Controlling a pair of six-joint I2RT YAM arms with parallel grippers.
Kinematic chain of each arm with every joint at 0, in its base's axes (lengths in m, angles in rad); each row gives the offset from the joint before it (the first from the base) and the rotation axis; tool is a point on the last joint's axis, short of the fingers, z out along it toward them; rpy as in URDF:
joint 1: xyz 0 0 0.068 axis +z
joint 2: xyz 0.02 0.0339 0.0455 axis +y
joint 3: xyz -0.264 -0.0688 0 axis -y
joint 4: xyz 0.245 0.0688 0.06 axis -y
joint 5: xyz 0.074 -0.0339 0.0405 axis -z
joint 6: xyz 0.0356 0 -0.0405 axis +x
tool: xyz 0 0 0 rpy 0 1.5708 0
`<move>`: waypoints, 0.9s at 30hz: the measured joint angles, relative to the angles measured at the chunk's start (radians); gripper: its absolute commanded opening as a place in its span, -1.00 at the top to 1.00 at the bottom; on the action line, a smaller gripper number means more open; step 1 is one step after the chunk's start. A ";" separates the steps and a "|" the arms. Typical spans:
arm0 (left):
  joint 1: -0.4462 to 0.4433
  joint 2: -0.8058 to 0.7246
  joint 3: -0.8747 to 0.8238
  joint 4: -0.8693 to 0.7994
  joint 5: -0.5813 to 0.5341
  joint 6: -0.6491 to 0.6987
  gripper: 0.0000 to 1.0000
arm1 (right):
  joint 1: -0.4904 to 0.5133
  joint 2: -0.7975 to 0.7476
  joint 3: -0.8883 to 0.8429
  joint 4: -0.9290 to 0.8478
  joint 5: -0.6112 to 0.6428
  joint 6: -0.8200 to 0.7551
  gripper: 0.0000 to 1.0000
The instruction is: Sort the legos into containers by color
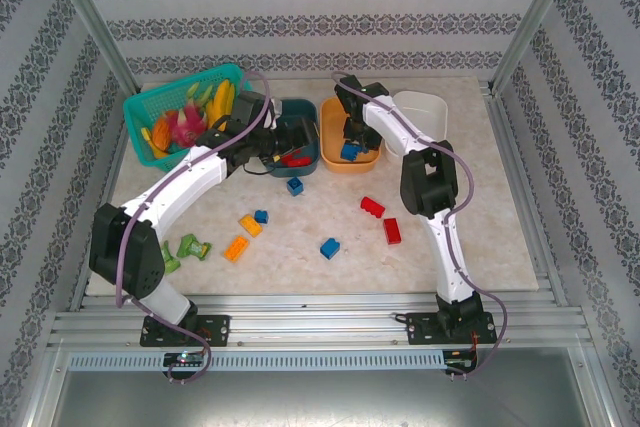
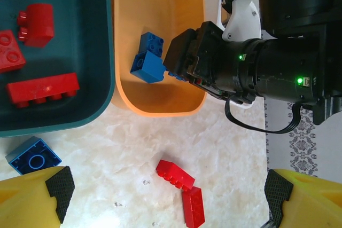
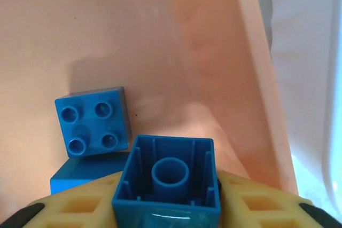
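The right gripper [image 3: 165, 206] sits low inside the orange tub [image 2: 155, 4], jaws pinching a blue brick [image 3: 166, 177] above other blue bricks [image 3: 93, 121], since blues evidently gather here. The left gripper [image 2: 168, 188] hovers, jaws spread wide.

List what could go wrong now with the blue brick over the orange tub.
1. The blue brick in the right gripper hangs just above other blue bricks lying in the orange tub; released, it may bounce off them toward the rim.
2. The left gripper, open, hovers by the teal tub next door, close to the right wrist; the arms might bump.
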 measured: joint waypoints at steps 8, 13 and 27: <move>0.000 -0.009 0.000 -0.007 -0.008 0.000 -0.87 | 0.007 -0.012 0.039 -0.013 0.000 0.002 -0.29; 0.000 -0.064 -0.002 -0.072 -0.050 0.001 -0.87 | 0.031 -0.114 0.037 -0.010 0.000 -0.002 -0.29; -0.005 -0.306 -0.177 -0.257 -0.137 -0.023 -0.81 | 0.201 -0.901 -0.637 0.333 -0.035 -0.112 -0.31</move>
